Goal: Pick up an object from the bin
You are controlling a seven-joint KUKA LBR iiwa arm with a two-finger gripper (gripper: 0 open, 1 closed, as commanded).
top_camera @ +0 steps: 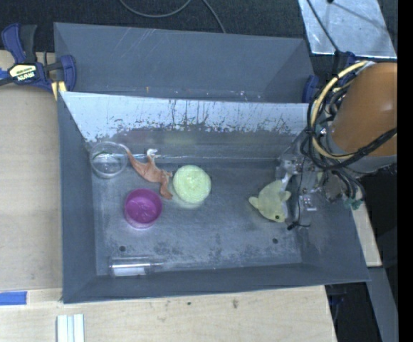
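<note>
Landmark: pale green round plastic ball (191,184) on the floor of the grey metal bin (213,242). Well right of the ball lay a pale yellow-green lumpy soft toy (269,202). The gripper (296,201) stood just past it, further right still; contact could not be told. Claw apart or together: could not tell. Just left of the ball, a brown lizard-shaped rubber toy (152,171). Lower left, a purple round plastic cup (142,208). Further left and higher, a clear round plastic cup (107,162).

Bin (221,241), left half: five loose items.
Clear cup (107,162) back left; orange-brown lizard toy (149,171) just beside it, then pale green ball (191,184); purple round cup (142,208) in front; clear flat piece (129,266) by front wall.
</note>
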